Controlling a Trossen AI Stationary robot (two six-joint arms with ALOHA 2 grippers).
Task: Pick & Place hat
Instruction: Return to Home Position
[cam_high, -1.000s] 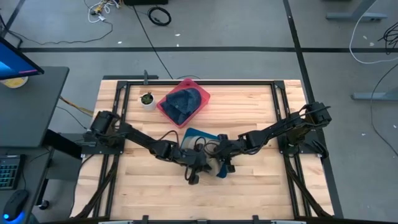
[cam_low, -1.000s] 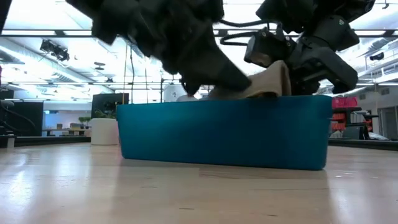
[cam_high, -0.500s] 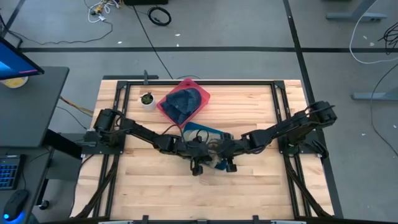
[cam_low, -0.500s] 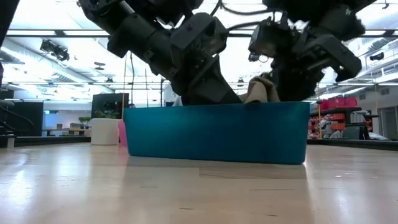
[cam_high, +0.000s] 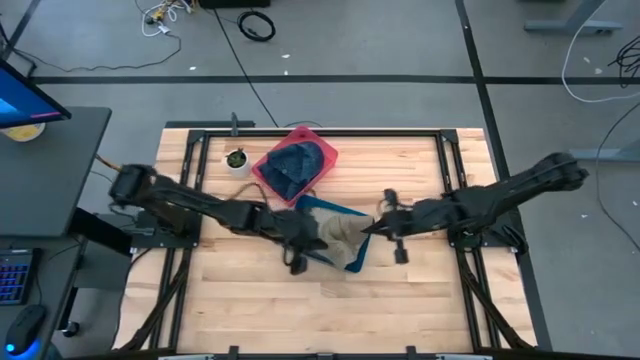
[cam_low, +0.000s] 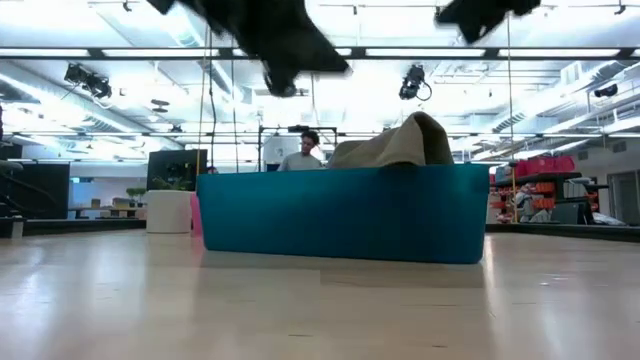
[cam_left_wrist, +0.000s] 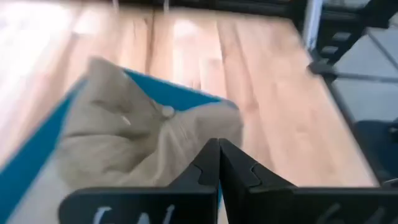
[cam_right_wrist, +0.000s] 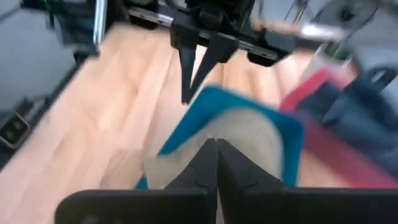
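Note:
A beige hat (cam_high: 340, 235) lies crumpled in a blue bin (cam_high: 318, 212) at the table's middle. Its top stands above the bin's rim in the low view (cam_low: 400, 145). My left gripper (cam_high: 305, 252) is shut and hangs above the bin's left side. In the left wrist view (cam_left_wrist: 217, 162) the hat (cam_left_wrist: 137, 137) lies just beyond its fingertips. My right gripper (cam_high: 370, 228) is shut and hangs above the bin's right side. The right wrist view (cam_right_wrist: 216, 155) looks down on the hat (cam_right_wrist: 242, 134). In the low view both grippers are well above the hat.
A red bin (cam_high: 318, 152) holding a dark blue hat (cam_high: 292, 165) stands just beyond the blue bin. A small potted plant (cam_high: 237, 159) stands to its left. Bare wooden table lies toward the near edge. A person shows far behind the table (cam_low: 308, 150).
Both grippers were down at the hat over the blue bin. They have risen clear of it and drawn apart, the left toward the table's left edge and the right toward the right edge. The hat now lies alone in the bin.

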